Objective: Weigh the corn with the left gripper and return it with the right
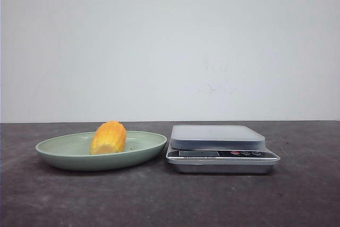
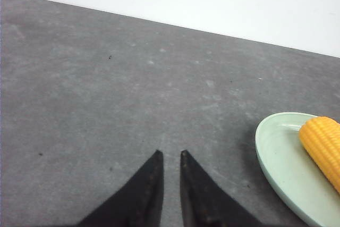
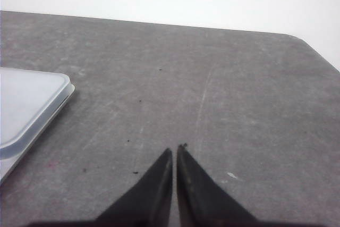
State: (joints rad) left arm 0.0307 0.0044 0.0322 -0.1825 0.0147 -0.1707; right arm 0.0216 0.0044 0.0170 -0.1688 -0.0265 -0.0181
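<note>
The corn (image 1: 108,137), a stubby yellow-orange cob piece, lies on a pale green plate (image 1: 64,147) left of the scale. It also shows in the left wrist view (image 2: 323,144), on the plate (image 2: 276,155). My left gripper (image 2: 170,155) hangs over bare table well short of the plate, its black fingers nearly together with a narrow gap, holding nothing. My right gripper (image 3: 175,150) is shut and empty over bare table, beside the scale (image 3: 26,104). Neither gripper shows in the front view.
A silver kitchen scale (image 1: 218,137) with a flat grey platform, a display and small buttons stands right of the plate, almost touching it. The table (image 1: 170,200) is dark grey with a white wall behind it. Its rounded far corners show in both wrist views.
</note>
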